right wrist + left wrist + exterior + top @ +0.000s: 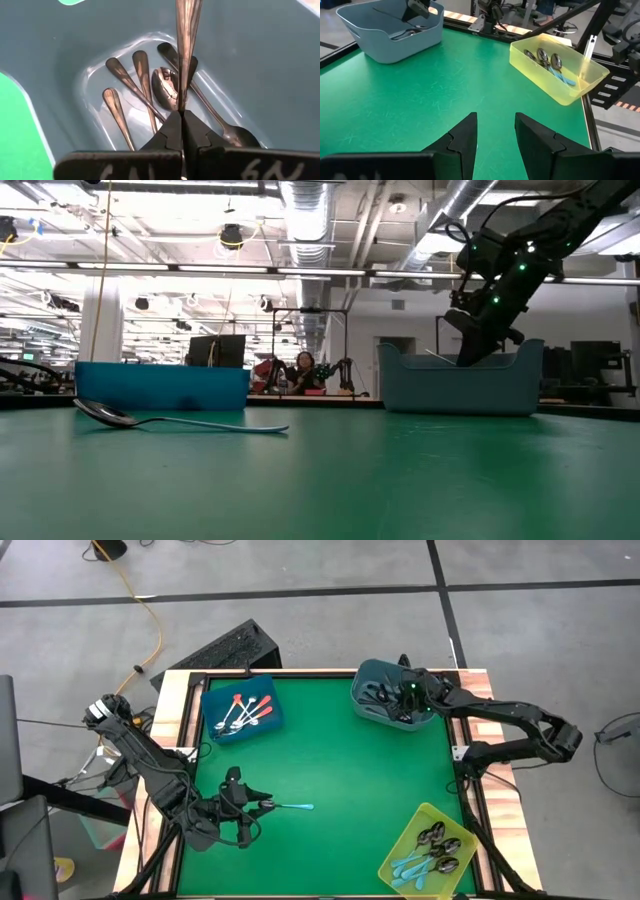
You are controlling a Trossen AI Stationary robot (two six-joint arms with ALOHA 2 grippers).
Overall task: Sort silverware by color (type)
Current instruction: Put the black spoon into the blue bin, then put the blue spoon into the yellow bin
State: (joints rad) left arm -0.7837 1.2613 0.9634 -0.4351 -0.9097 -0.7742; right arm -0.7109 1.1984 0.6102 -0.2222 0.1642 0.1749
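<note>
Right gripper (pixel 182 114) down inside grey bin (pixel 385 700) at far right part of green bench (pixel 350 780), fingers (pixel 167 132) clenched on handle of plain metal spoon (pixel 186 45), held upright above several more plain metal spoons (pixel 145 85) lying on bin floor. Left gripper (pixel 495 131) high over near left part of bench, fingers (pixel 465 137) released with gap between, holding nothing. Just in front of it, on bare green surface, one spoon with light blue handle (pixel 292 807), lying flat, bowl toward gripper. Blue bin (pixel 242 708) at far left with spoons with orange-red handles (pixel 250 710) inside. Yellow bin (pixel 432 850) at near right corner with light blue spoons (pixel 425 862) inside, shiny bowls together at one end. In low view, a person (pixel 302 368) far off in room behind bench.
</note>
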